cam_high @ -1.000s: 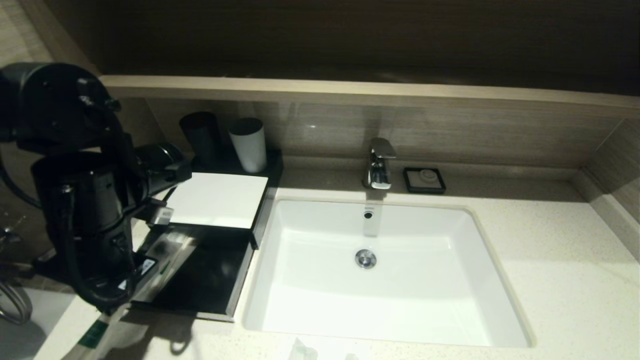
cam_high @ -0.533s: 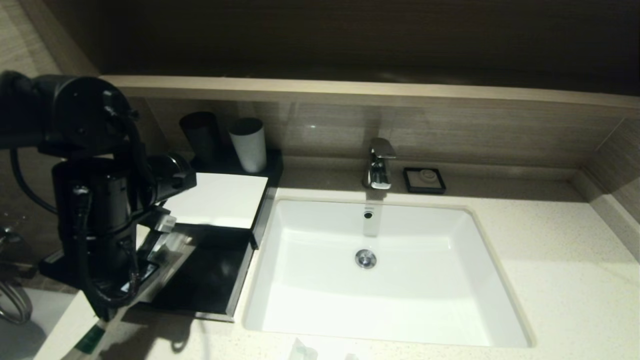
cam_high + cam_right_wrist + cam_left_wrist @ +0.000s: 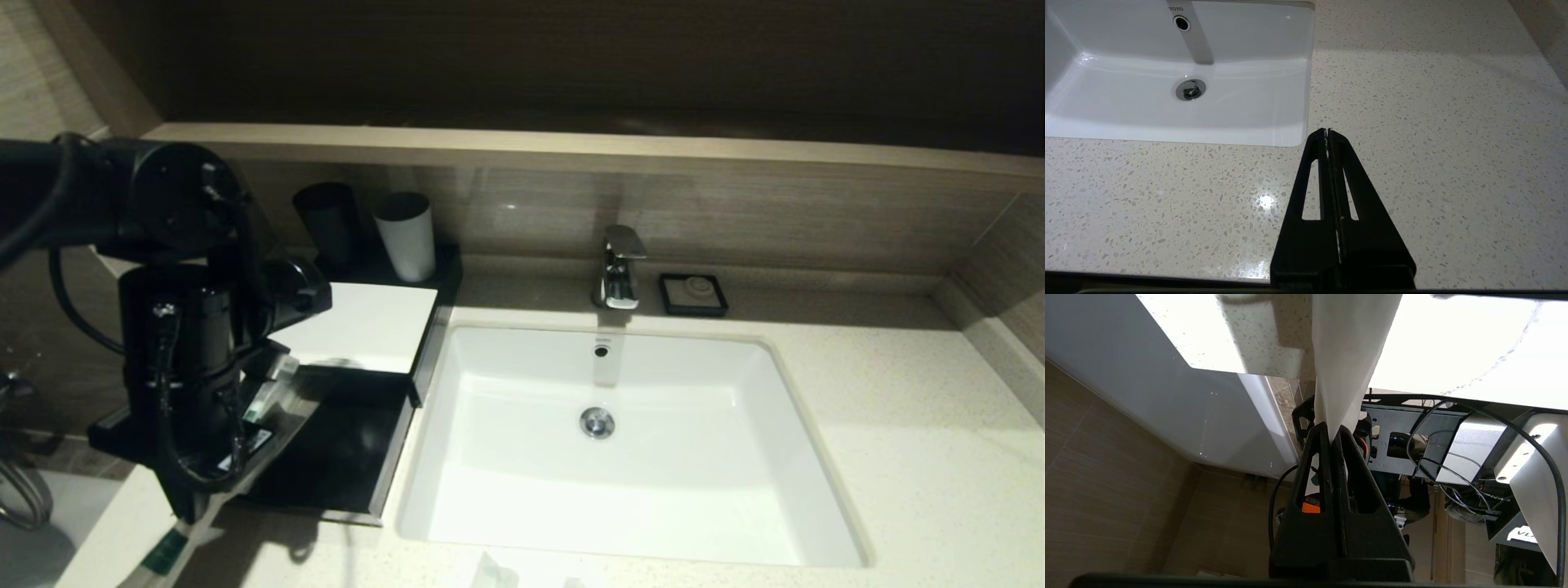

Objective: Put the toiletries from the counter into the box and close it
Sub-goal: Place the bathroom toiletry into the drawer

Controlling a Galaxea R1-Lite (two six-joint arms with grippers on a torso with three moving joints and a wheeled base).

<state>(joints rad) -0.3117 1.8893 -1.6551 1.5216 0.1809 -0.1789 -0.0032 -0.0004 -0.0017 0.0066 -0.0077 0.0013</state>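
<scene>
My left gripper hangs at the left front edge of the box's open drawer, shut on a long white packet with green print that trails over the counter edge. In the left wrist view the packet runs out from the shut gripper. A clear packet lies in the drawer's left side. The box's white top panel is behind it. Two small packets sit on the counter in front of the sink. My right gripper is shut and empty above the counter by the sink's front right corner.
The white sink basin lies right of the box, with a chrome tap and a black soap dish behind it. A dark cup and a white cup stand behind the box. A wood-grain ledge runs along the back.
My left arm has moved right and a little down, toward the open drawer, carrying the long white packet with it. The right arm has not visibly moved.
</scene>
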